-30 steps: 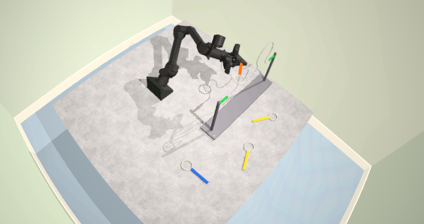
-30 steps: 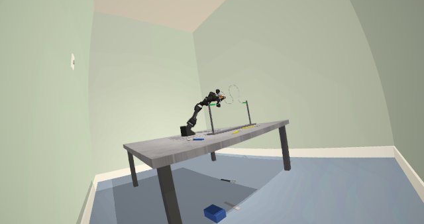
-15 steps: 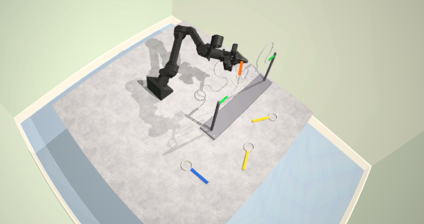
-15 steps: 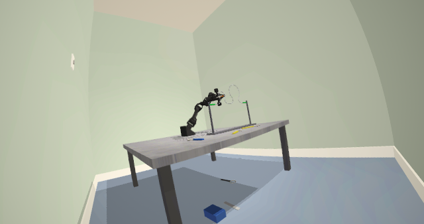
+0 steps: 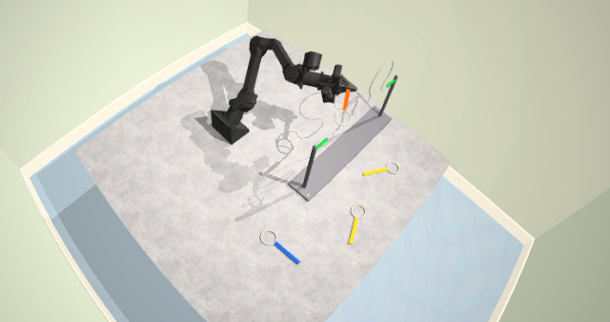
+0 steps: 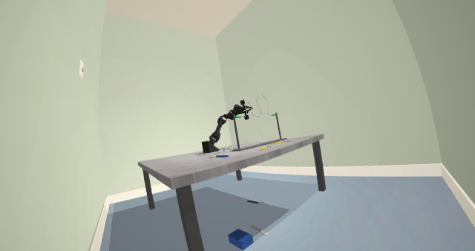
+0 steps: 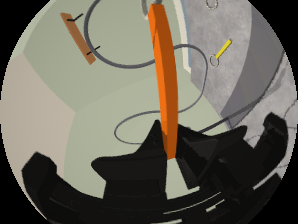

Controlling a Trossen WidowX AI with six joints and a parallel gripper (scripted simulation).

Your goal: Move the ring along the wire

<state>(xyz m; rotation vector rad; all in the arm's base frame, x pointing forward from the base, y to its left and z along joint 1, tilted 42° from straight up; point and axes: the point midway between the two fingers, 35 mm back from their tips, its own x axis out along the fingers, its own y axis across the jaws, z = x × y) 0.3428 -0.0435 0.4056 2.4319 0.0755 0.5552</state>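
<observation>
My gripper (image 5: 352, 89) (image 7: 160, 121) is shut on the orange handle (image 5: 346, 100) (image 7: 165, 75). The handle points down in the top view, with the pale ring (image 5: 335, 119) at its lower end. The ring is between the posts; only a bit shows at the top edge of the wrist view. The thin grey wire (image 7: 120, 66) (image 6: 261, 95) curves behind the handle. Whether it passes through or touches the ring is too small to tell. One green part (image 5: 322, 144) (image 6: 237, 117) is at the near post (image 5: 310, 167), the other (image 5: 391, 83) (image 6: 274, 114) at the far post (image 5: 388, 96).
The posts stand on a grey base plate (image 5: 350, 148). Two yellow-handled rings (image 5: 375, 171) (image 5: 354, 231) and a blue-handled ring (image 5: 287, 252) lie on the table (image 5: 191, 246). A blue box (image 6: 240, 240) is on the floor.
</observation>
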